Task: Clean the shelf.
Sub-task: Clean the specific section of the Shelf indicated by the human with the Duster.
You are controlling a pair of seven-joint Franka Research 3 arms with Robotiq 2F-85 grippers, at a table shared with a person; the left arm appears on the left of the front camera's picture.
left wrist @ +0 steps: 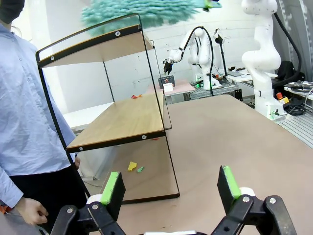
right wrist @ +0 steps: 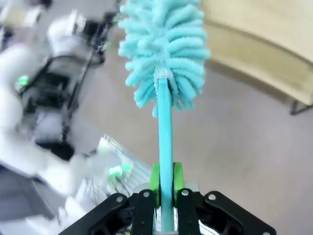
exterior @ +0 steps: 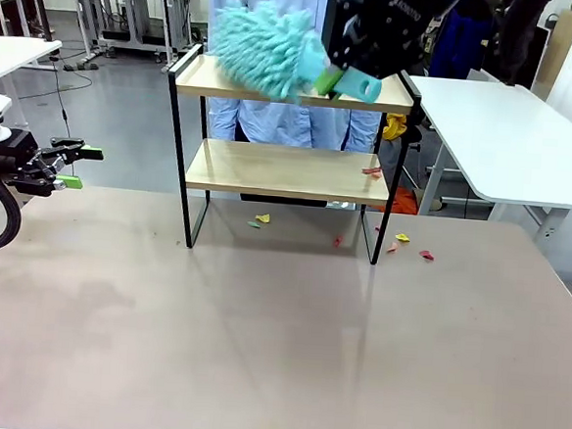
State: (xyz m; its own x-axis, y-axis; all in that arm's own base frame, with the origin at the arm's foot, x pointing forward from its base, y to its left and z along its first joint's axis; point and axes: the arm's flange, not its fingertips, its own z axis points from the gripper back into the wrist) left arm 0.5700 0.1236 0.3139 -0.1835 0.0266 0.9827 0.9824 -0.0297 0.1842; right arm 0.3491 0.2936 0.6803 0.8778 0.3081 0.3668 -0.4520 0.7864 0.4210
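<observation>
So the right gripper (exterior: 327, 80) is clamped on the duster (exterior: 263, 51), which runs lengthwise along the top of the shelf (exterior: 269, 169); the left gripper (exterior: 77, 167) is wide open, empty, way off.

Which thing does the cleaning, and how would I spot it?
On the table stands a two-tier shelf. Over its top board the right hand grips a duster. It is the one fluffy teal thing, a shaggy head on a teal stick, unlike the coloured scraps below.

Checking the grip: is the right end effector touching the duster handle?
Touching. Right wrist view: the right end effector clamps green pads on both sides of the duster handle.
</observation>
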